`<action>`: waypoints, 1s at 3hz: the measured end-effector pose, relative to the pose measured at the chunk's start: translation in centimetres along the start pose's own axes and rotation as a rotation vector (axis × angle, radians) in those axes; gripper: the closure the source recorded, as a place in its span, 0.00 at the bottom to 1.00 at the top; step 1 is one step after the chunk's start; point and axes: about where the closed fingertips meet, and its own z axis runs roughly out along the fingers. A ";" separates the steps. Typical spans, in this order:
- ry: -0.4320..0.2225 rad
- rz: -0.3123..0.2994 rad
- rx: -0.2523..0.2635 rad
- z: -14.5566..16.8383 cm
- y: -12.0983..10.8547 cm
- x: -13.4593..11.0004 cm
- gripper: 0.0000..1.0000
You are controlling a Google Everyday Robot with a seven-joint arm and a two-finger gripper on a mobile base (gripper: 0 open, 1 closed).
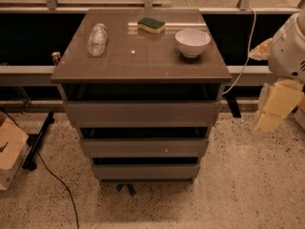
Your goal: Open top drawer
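The grey-brown cabinet (143, 61) stands in the middle of the camera view. Its top drawer (143, 112) is the widest of three flat handleless fronts, with a dark gap between it and the cabinet top. Two narrower drawer fronts (144, 148) sit below it. My gripper (275, 106), pale yellow under the white arm, hangs at the right edge of the view. It is higher than the cabinet top, well to the right of the cabinet, and touches nothing.
On the cabinet top lie a clear plastic bottle (97, 38), a green-yellow sponge (151, 25) and a white bowl (192, 42). A cardboard box (9, 149), a black stand (38, 140) and a cable (57, 185) are on the floor at left. A white cable (245, 56) hangs at right.
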 end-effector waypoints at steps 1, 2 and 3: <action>-0.051 -0.011 -0.031 3.1 0.3 -0.3 0.00; -0.101 -0.021 -0.093 8.3 -0.1 -0.8 0.00; -0.101 -0.021 -0.094 8.4 -0.1 -0.8 0.00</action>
